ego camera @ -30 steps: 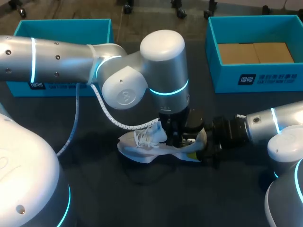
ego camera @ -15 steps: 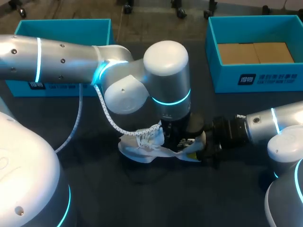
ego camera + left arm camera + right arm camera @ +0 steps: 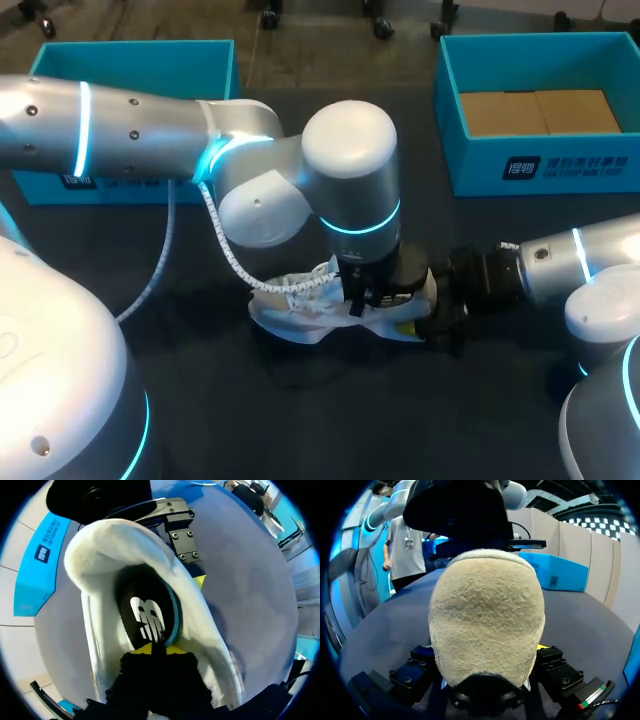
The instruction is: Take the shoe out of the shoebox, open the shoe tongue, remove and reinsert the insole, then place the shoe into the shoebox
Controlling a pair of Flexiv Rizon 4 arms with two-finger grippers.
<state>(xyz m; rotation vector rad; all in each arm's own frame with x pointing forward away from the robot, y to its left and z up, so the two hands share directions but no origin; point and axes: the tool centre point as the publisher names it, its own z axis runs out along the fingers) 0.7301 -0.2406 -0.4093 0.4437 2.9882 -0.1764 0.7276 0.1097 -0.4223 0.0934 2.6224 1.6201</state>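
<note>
A white shoe (image 3: 300, 308) stands upright on the dark table, toe to the left. My left gripper (image 3: 362, 297) reaches down into its opening. In the left wrist view its yellow tips (image 3: 156, 649) stand close together, pinched on the black insole (image 3: 145, 615) with a white logo. My right gripper (image 3: 428, 312) holds the heel from the right. The pale suede heel (image 3: 487, 615) fills the right wrist view, wedged between that gripper's fingers (image 3: 560, 672). A right finger (image 3: 182, 535) shows behind the heel in the left wrist view.
A teal shoebox (image 3: 470, 160) with brown cardboard inside stands at the back right. A second teal box (image 3: 130, 55) sits at the back left, partly behind my left arm. A white coiled cable (image 3: 225, 245) hangs from the left arm over the shoe.
My left gripper has sunk deeper into the shoe's opening and its fingers have come together. The laces and tongue were pushed down a little. The right arm and heel have not moved.
</note>
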